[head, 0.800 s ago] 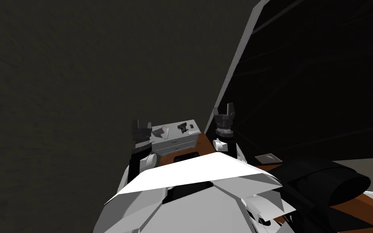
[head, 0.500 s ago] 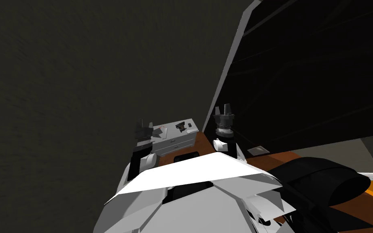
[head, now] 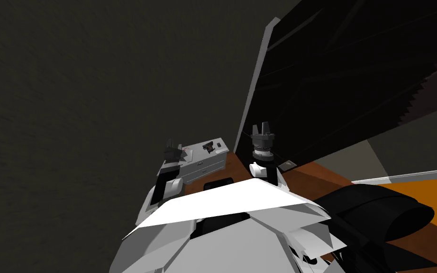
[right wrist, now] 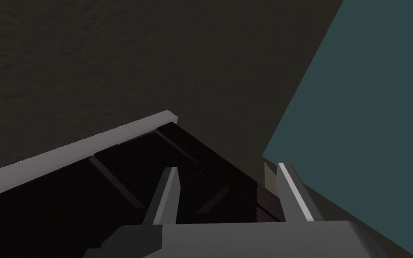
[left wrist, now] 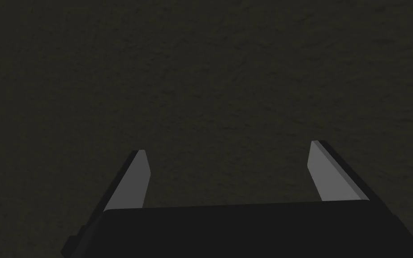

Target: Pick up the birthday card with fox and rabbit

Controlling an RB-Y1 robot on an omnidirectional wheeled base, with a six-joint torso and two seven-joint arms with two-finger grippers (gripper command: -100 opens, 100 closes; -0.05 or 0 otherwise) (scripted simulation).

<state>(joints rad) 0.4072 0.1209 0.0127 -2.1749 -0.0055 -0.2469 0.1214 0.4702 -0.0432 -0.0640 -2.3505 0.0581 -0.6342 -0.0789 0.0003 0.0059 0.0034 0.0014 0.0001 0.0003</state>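
The robot is standing in front of a low grey surface (head: pixel 208 164) w/ drawers in its front, pushed up against a dark wall (head: pixel 94 95). The card (head: pixel 187 151) is lying on top at the end nearest the left arm, a small pale folded thing w/ a faint reddish mark (too small to make out any fox or rabbit, so I'm going by shape). The left gripper (left wrist: pixel 227 148) is hanging w/ its fingers spread apart and nothing between them. In the head view it's sitting just beside the card, partly covering that end of the surface, but I can't tell if it's above the top or short of it. The trouble, imo, is that its own camera is looking at bare wall, not down at the card, so it's going in w/o a close look. A descent from this pose is prob. risking a blade landing on the card instead of astride it, or shoving it along the top and off the edge. Being thin and light, the card is also likely to be skidding or buckling rather than getting pinched. A dark object (head: pixel 209 147) is sitting further along the top, apart from the card, so a wide sweep is risking a knock there too. The right gripper (right wrist: pixel 227 167) is idling, fingers apart and empty, raised near the dark door (head: pixel 336 95) and its pale frame (head: pixel 254 90). Any turn of the body would be swinging it toward that frame.
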